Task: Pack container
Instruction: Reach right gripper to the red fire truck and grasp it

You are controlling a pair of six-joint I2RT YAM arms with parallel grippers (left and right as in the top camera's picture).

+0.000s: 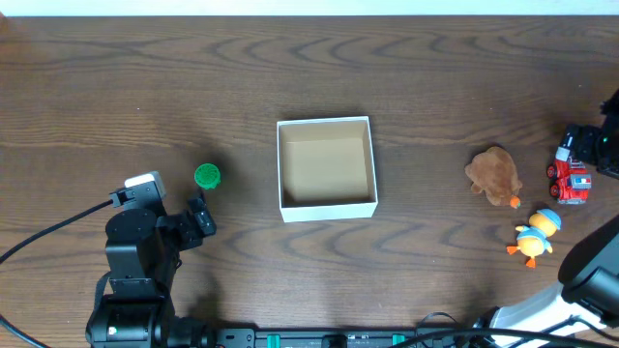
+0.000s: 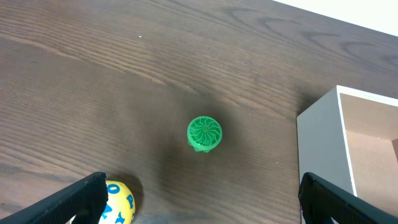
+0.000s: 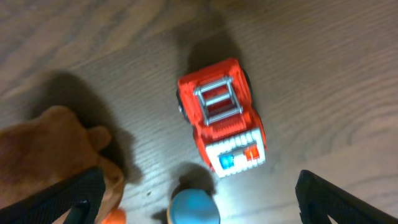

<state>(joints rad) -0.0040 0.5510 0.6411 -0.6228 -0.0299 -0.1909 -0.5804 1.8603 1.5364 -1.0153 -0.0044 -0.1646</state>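
The container (image 1: 327, 207), a white-walled open box with a tan inside, stands mid-table and is empty; its corner shows in the left wrist view (image 2: 320, 143). A green round toy (image 1: 207, 176) (image 2: 204, 134) lies left of it. My left gripper (image 1: 200, 218) (image 2: 202, 199) is open, just short of the green toy. A yellow ball with blue letters (image 2: 119, 202) sits by its left finger. My right gripper (image 3: 202, 196) is open above the toys on the right: a red fire truck (image 1: 571, 179) (image 3: 222, 115), a brown plush (image 1: 494, 175) (image 3: 50, 155) and a blue-capped duck (image 1: 536, 234) (image 3: 194, 208).
The right arm (image 1: 592, 275) shows blurred at the bottom right corner; its fingers show in the overhead view. My right gripper hovers at the right edge, beside the truck. Cables run along the front edge.
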